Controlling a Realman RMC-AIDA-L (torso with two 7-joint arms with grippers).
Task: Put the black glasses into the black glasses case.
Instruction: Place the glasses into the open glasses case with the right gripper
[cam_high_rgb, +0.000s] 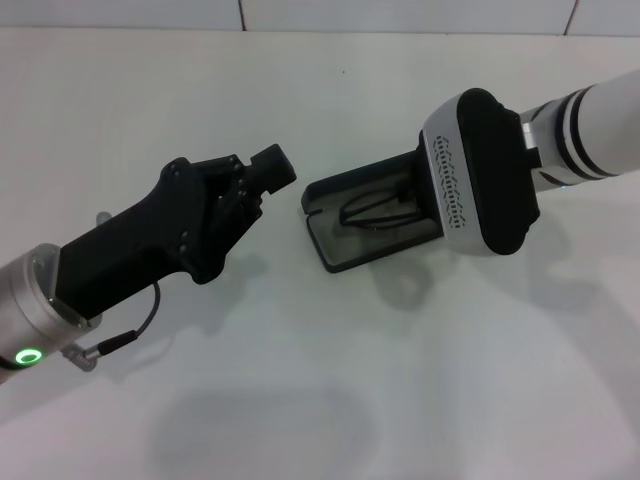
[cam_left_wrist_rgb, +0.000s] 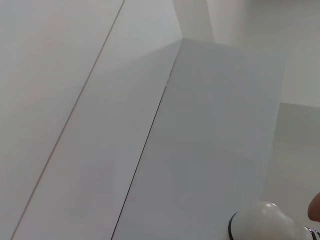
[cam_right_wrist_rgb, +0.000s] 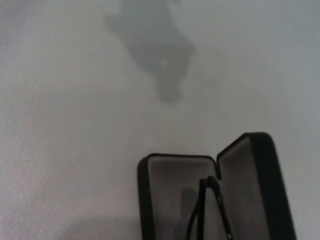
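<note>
The black glasses case (cam_high_rgb: 330, 250) lies open on the white table, right of centre, with its grey lining facing up. The black glasses (cam_high_rgb: 378, 213) lie folded inside it. The right wrist view shows the open case (cam_right_wrist_rgb: 167, 187) and part of the glasses (cam_right_wrist_rgb: 207, 210) close to the hinge line. My right gripper is over the case's right end, hidden under its black and silver wrist housing (cam_high_rgb: 480, 170). My left gripper (cam_high_rgb: 272, 166) is shut and empty, hovering just left of the case without touching it.
The white table (cam_high_rgb: 330, 400) ends at a white tiled wall (cam_high_rgb: 300, 12) at the back. A thin cable (cam_high_rgb: 140, 325) hangs under the left arm. The left wrist view shows only wall panels and a bit of the white right arm (cam_left_wrist_rgb: 265, 222).
</note>
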